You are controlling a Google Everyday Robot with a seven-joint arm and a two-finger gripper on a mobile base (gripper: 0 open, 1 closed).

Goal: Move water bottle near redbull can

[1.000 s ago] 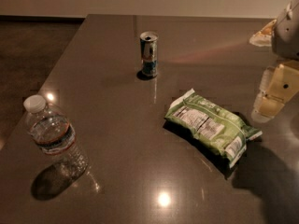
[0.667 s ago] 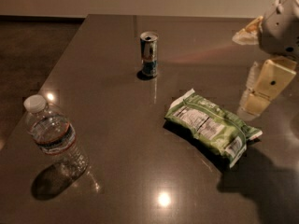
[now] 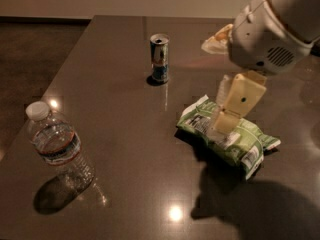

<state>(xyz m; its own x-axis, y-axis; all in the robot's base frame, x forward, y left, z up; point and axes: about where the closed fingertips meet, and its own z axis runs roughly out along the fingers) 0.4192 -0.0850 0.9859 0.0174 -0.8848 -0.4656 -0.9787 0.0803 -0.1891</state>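
Note:
The water bottle [image 3: 59, 146] stands upright at the near left of the dark table [image 3: 130, 149]. It is clear and ribbed, with a white cap and a dark red-and-blue label band. The redbull can [image 3: 159, 58], slim, silver and blue, stands upright at the far middle of the table, well apart from the bottle. My gripper [image 3: 227, 120] hangs from the white arm [image 3: 272, 29] at the right, above the green snack bag, far from both the bottle and the can. It holds nothing that I can see.
A green snack bag [image 3: 227, 136] lies flat on the table right of centre, under the gripper. The table's left edge runs close to the bottle. The arm casts a large shadow at the near right.
The arm and gripper have moved left and in over the table, from beyond the bag's right end to above the bag. Bottle, can and bag have not moved.

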